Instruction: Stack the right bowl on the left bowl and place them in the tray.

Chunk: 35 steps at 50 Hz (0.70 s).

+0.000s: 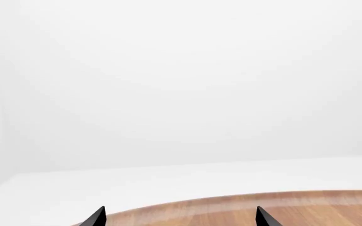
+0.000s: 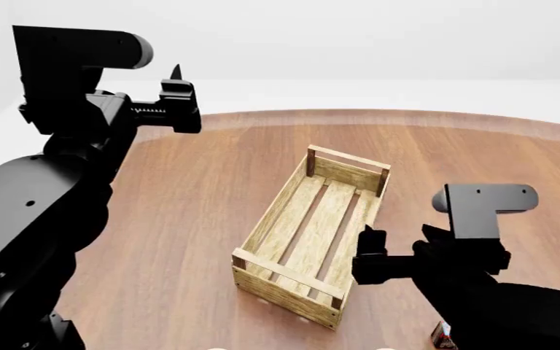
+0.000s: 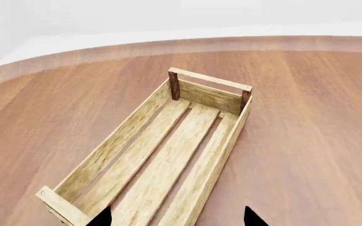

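Note:
The tray point(image 2: 263, 221) is a light wooden crate with a slatted bottom, lying empty mid-table in the head view. It also fills the right wrist view, tray point(image 3: 123, 137). The rims of both bowls just show at the bottom edge of the head view. My right gripper point(image 3: 176, 219) is open and hovers just above the tray's near right corner, right gripper point(image 2: 367, 242). My left gripper point(image 1: 181, 219) is open too, with nothing between its fingers. It is held high over the table's far left edge, left gripper point(image 2: 177, 77), well away from the tray.
The round wooden table point(image 2: 189, 197) ends at a curved far edge point(image 1: 231, 200), with white floor and wall beyond. A small red-brown box point(image 2: 442, 334) peeks out under my right arm at the bottom right.

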{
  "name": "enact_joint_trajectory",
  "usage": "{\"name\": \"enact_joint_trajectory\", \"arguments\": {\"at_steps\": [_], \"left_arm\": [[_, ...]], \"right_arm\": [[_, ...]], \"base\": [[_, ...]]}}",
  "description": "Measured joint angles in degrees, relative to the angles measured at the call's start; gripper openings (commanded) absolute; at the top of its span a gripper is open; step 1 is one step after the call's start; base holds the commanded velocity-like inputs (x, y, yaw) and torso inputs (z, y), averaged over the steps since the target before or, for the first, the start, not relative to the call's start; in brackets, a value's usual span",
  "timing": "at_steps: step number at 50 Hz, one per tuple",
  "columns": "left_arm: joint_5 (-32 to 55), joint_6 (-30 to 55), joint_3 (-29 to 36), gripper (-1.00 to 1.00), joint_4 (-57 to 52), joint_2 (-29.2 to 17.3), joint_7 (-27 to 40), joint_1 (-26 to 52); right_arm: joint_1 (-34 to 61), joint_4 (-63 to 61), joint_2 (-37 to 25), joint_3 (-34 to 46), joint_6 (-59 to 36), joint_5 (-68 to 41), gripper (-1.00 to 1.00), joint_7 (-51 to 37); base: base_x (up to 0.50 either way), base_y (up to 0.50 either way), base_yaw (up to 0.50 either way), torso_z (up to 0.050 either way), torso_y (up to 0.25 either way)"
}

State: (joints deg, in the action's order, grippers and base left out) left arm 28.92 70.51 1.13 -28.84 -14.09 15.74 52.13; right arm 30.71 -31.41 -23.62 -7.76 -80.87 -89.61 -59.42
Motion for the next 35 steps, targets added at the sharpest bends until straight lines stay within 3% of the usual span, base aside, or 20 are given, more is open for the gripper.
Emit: {"name": "enact_joint_trajectory", "arguments": {"at_steps": [6, 14, 35], "left_arm": [[0.2, 0.1, -0.1, 1.00, -0.2, -0.2, 0.2, 0.0], [0.5, 0.1, -0.3, 1.00, -0.2, -0.4, 0.3, 0.0], [1.0, -0.1, -0.3, 1.00, 0.0, -0.9, 0.8, 0.1]], "right_arm": [[-3.4, 0.2, -2.7, 1.0, 1.8, -12.1, 1.00, -9.8], [-7.4, 0.6, -4.5, 2.2, 3.7, -20.3, 1.00, -16.5], [-16.0, 2.9, -5.6, 3.4, 6.4, -25.3, 1.00, -19.1]], "base": [[0.00, 0.00, 0.00, 0.000, 0.000], [0.00, 0.00, 0.00, 0.000, 0.000], [0.00, 0.00, 0.00, 0.000, 0.000]]}}
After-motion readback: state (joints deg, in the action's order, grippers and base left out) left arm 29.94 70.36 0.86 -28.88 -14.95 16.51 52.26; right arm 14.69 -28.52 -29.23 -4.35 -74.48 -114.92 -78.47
